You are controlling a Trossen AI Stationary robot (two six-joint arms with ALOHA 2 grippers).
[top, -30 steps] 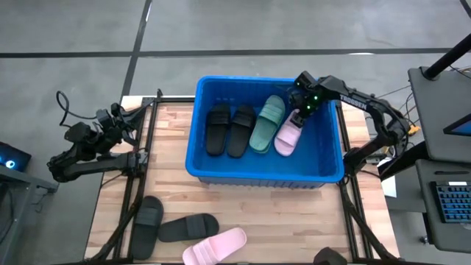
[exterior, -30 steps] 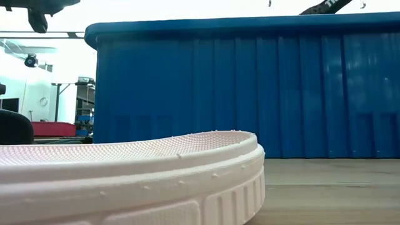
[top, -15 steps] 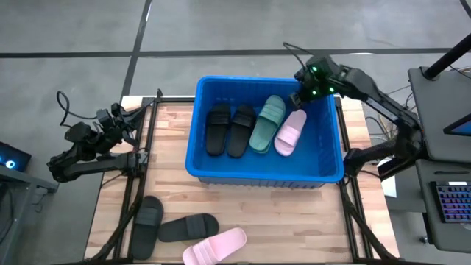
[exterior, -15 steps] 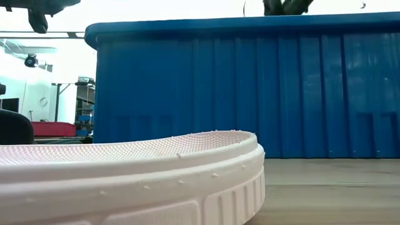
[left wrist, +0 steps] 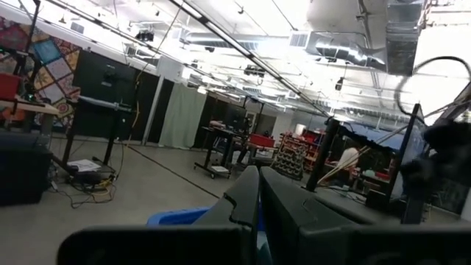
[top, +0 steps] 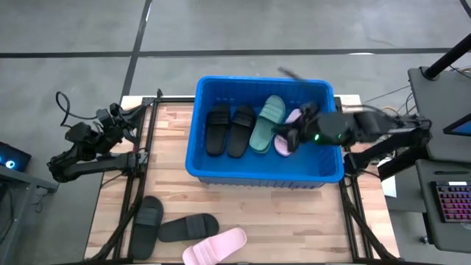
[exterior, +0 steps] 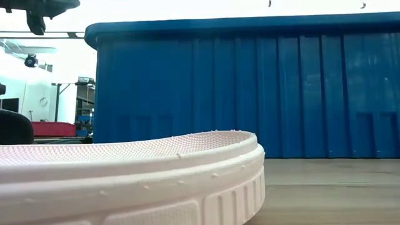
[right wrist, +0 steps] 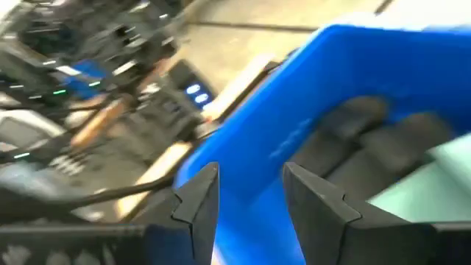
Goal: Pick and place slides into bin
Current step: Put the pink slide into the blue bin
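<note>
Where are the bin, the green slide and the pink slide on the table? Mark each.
bin (top: 257,175): high view, near rim.
green slide (top: 266,122): high view, strap band.
pink slide on the table (top: 215,247): high view, its middle.

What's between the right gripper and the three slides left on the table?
The bin's near wall. The right gripper is above the blue bin, fingers apart and empty, over the pink slide already there. The two black slides and the pink slide on the table lie beyond that wall; nothing else visible blocks them.

Bright blue bin (top: 265,168), two black slides (top: 228,130), one dark green (top: 266,122) and one pale pink (top: 287,140) inside, pale wood-grain surface (top: 280,221), pink slide (top: 215,247) with ridged sole
</note>
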